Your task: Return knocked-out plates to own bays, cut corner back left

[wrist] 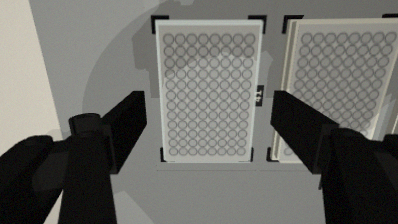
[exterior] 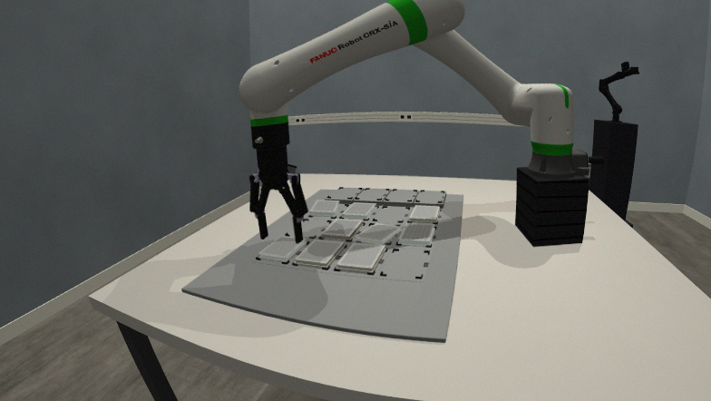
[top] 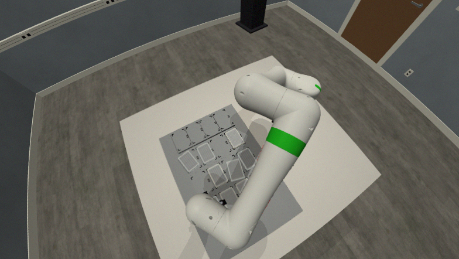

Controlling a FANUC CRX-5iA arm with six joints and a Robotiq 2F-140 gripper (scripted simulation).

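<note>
My gripper (exterior: 281, 239) (wrist: 208, 107) is open and empty above bay 41, one finger out to each side of its plate. The sealed 96-well plate (exterior: 279, 250) (wrist: 207, 90) there lies flat within the four black corner pieces, label 41 beside it. Its cut corner is not clear. The plate of bay 22 (top: 235, 169) (exterior: 376, 234) lies turned askew to its bay. The plate near bay 43 (top: 188, 160) (exterior: 325, 207) lies turned and off its corner pieces. In the top view the arm hides bay 41 and most of the gripper.
Bay 31's plate (exterior: 319, 252) (wrist: 345, 75) is close beside the right finger. Bay 21's plate (exterior: 361, 257) and bay 32's plate (top: 217, 175) (exterior: 341, 229) sit nearby. Other plates stand in bays 12, 13 and 33. The raised column 4 (top: 181, 141) runs along the deck's far side.
</note>
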